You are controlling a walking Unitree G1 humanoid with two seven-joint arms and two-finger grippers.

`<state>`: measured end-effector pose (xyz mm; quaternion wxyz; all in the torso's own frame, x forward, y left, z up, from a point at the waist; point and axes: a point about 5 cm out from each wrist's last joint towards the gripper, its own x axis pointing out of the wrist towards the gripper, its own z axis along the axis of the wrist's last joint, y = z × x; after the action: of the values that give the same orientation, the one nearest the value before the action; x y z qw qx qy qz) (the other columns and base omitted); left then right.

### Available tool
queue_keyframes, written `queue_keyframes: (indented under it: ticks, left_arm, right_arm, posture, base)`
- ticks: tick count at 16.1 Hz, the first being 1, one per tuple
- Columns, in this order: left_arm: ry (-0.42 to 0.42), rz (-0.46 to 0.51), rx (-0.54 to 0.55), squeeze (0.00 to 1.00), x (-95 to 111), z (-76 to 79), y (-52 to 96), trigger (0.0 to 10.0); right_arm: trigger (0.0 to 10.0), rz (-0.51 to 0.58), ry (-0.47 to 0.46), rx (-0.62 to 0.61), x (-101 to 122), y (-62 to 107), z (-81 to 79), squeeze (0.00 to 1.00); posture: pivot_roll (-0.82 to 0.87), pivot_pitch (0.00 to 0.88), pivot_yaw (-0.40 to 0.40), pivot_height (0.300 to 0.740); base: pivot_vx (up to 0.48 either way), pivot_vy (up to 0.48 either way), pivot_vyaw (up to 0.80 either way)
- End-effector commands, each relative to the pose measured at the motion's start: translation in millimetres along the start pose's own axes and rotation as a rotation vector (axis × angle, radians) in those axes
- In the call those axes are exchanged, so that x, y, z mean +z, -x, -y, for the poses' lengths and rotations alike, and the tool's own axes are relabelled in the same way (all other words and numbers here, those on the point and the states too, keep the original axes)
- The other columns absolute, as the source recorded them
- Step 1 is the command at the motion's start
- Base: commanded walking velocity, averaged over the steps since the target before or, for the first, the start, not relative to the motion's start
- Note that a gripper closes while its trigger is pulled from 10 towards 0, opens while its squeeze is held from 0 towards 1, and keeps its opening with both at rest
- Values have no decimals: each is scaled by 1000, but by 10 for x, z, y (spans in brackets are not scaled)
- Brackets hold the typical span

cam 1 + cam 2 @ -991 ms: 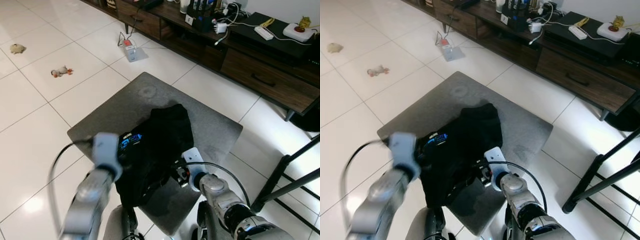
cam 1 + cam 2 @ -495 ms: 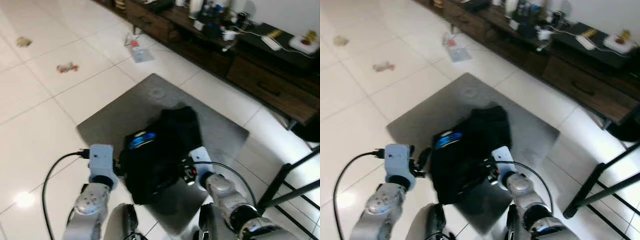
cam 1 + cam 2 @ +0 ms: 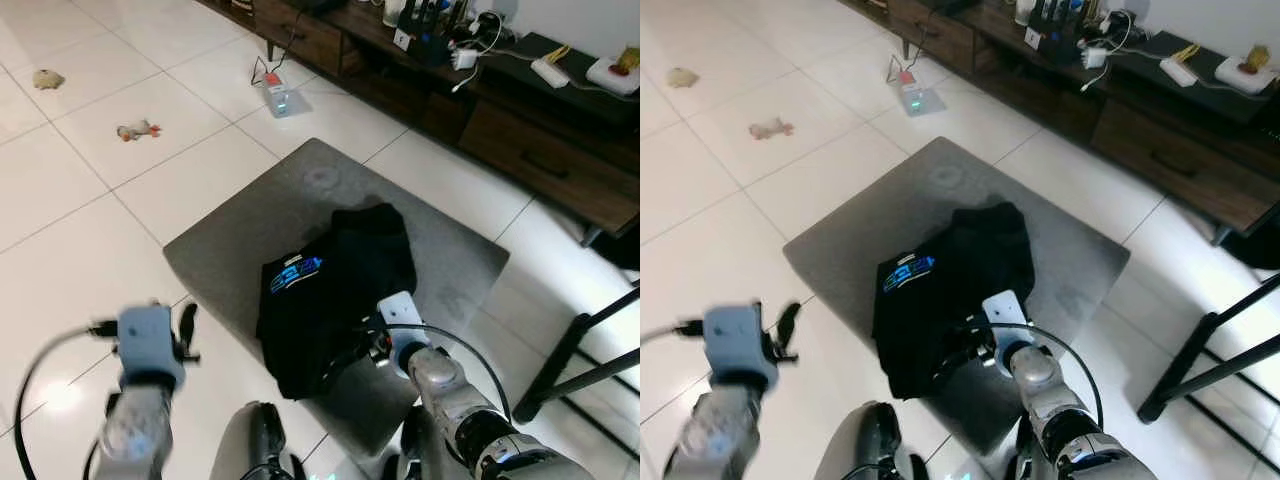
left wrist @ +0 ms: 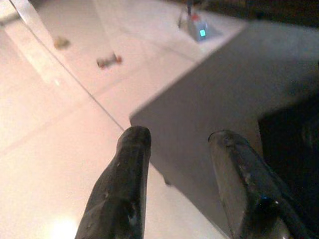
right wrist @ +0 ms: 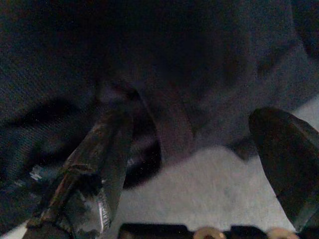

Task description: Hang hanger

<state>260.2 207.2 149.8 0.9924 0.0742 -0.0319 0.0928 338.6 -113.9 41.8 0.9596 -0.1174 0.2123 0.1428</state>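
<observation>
White glossy floor tiles (image 3: 70,230) fill most of the room, and on them stands a grey table (image 3: 300,210), turned like a diamond. On the table, a little toward 5 o'clock from its middle, lies a black shirt (image 3: 340,290) in a crumpled heap, with a small blue print (image 3: 296,273) on its 9 o'clock side. I cannot make out a hanger among the folds. The right gripper (image 5: 194,164) is low at the 6 o'clock edge of the shirt; in the right wrist view its two fingers (image 5: 94,164) stand wide apart, with the black cloth and a strip of table between them, and one finger is touching the cloth. The left gripper (image 4: 187,149) is raised over the bare tiles at about 8 o'clock from the table, well apart from the shirt; its fingers (image 4: 124,189) are parted and nothing is between them. Along the 12 to 2 o'clock side of the scene stands a long dark wooden cabinet (image 3: 530,150) with drawers, and on its top are a white power strip (image 3: 553,71), cables and small things that I cannot tell. On the floor before it lies a small device with a lit dot (image 3: 276,97). Two small toys (image 3: 133,130) lie on the tiles at 10 o'clock. At 4 o'clock stands a black metal frame (image 3: 585,350).
</observation>
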Motion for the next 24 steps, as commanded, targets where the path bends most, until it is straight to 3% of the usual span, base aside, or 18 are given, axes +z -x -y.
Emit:
queue_keyframes:
  ticks: [1,5,7,12,15,18,21,24]
  left_arm:
    - [-9,35,10,0,114,-26,-37,10000]
    - [5,117,18,0,480,-124,-320,10000]
    - [24,138,29,0,591,-154,-333,10000]
    - [31,136,46,0,613,-181,-302,10000]
    - [35,143,78,0,656,-208,-277,10000]
    - [23,145,83,0,657,-208,-258,10000]
    - [-7,158,77,0,686,-194,-252,10000]
    - [-31,163,61,0,690,-164,-247,10000]
  right_arm:
    - [10000,-38,-21,-25,-75,10,20,0]
    - [10000,-60,-15,6,-126,14,-33,0]
    - [10000,-44,-30,-9,-122,18,-20,0]
    - [10000,-45,-7,-28,-146,25,-15,0]
    - [10000,35,54,-159,-57,32,77,0]
    - [10000,84,22,-274,-13,55,188,0]
    - [10000,141,89,-456,28,113,357,0]
    - [10000,182,138,-550,44,155,419,0]
  posture:
    - [115,324,16,597]
    - [125,371,37,597]
    - [126,379,43,597]
    - [130,394,48,597]
    - [138,401,54,597]
    - [138,407,60,597]
    - [138,415,70,597]
    - [131,419,75,597]
  base:
    - [0,0,0]
    - [0,0,0]
    - [0,0,0]
    - [0,0,0]
    - [0,0,0]
    - [0,0,0]
    - [0,0,0]
    - [0,0,0]
